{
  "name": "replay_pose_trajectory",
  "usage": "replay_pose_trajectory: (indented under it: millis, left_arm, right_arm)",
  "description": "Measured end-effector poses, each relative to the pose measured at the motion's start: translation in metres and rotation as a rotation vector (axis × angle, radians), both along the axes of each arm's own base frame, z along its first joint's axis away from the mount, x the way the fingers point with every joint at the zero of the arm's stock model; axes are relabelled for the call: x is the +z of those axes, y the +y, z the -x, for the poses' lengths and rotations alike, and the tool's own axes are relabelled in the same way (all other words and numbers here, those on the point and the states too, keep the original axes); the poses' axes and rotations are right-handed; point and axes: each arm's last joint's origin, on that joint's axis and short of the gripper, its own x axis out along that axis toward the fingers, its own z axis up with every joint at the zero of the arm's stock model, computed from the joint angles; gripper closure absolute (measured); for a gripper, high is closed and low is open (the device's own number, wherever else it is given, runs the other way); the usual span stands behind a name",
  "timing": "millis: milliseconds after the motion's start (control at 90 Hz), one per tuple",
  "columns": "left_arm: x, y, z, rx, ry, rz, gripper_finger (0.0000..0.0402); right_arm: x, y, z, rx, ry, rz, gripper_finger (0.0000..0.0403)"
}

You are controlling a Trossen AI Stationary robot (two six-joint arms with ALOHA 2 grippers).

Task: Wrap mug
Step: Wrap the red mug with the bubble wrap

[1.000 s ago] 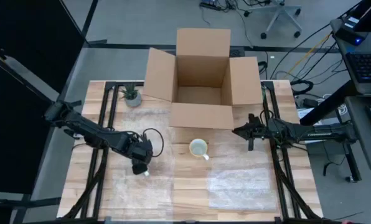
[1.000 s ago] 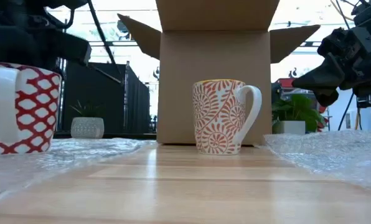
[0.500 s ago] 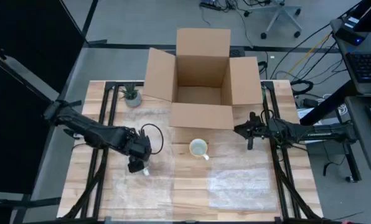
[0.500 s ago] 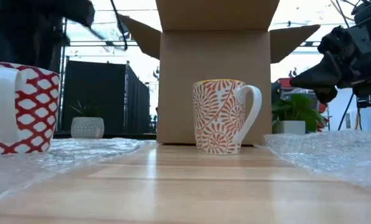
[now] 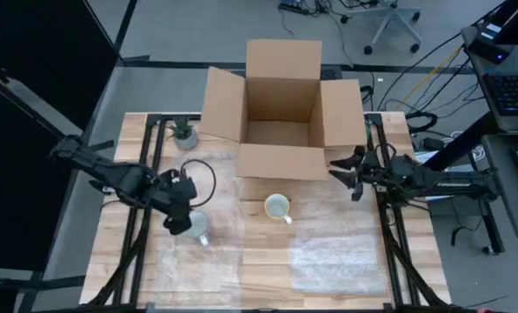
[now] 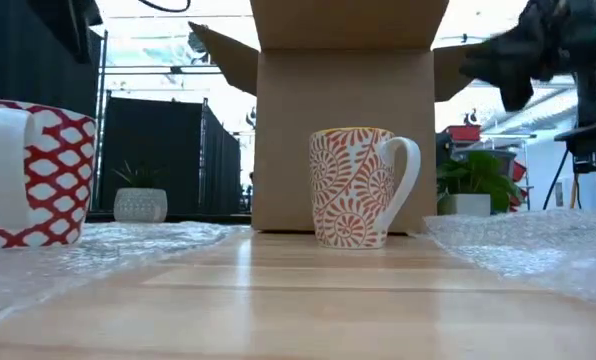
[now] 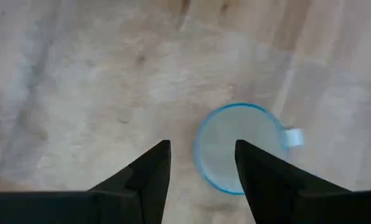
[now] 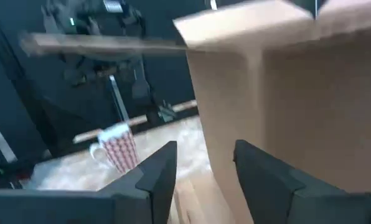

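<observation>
Red-and-white lattice-patterned ceramic mug [image 5: 198, 228] stands upright on a clear bubble-wrap sheet [image 5: 189, 261] on the left half of the wooden slatted table [image 5: 259, 261]. In the low view it sits at the far left [image 6: 23, 175], handle facing the camera. Left wrist view looks straight down into it: round rim [image 7: 238, 148], handle stub to one side.

Left gripper [image 5: 177, 219] hangs above the mug, just beside it on the outer side, not touching it. Its two dark fingers [image 7: 142, 180] are spread apart with nothing between them; the mug's rim shows through the gap.

Second mug, white with an orange leaf-swirl pattern [image 5: 278, 208], stands upright on bare wood mid-table, between the two grippers, well apart from the first. Low view [image 6: 363, 187] shows its handle pointing right.

Right gripper [image 5: 344, 170] is off the table surface, near the front right corner of the open brown cardboard box [image 5: 281, 109]. Its fingers [image 8: 154, 177] are parted and empty; the box wall fills most of that wrist view.

A second bubble-wrap sheet [image 5: 337, 252] lies on the right half of the table, below the right gripper. Small potted plant in a pale pot [image 5: 183, 134] sits at the far left corner, beyond the left gripper
</observation>
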Motion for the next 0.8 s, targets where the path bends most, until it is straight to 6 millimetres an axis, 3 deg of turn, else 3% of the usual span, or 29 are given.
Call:
replay_pose_trajectory:
  millis: [222,411,522,800]
  left_arm:
    - [0.005,-0.032,0.006,-0.056,-0.066,0.19,0.0236]
    - [0.004,-0.077,0.008,-0.123,-0.145,0.322,0.0236]
    - [-0.012,-0.107,0.007,-0.135,-0.097,0.336,0.0236]
    - [-0.076,-0.183,-0.003,-0.176,0.032,0.38,0.0236]
  right_arm:
    - [0.018,0.003,0.003,0.091,-0.059,-0.037,0.026]
    - [0.019,0.003,0.004,0.094,-0.065,-0.083,0.0261]
    - [0.016,0.003,0.003,0.09,-0.032,-0.092,0.0261]
    - [0.01,0.002,-0.001,0.077,0.033,-0.098,0.0261]
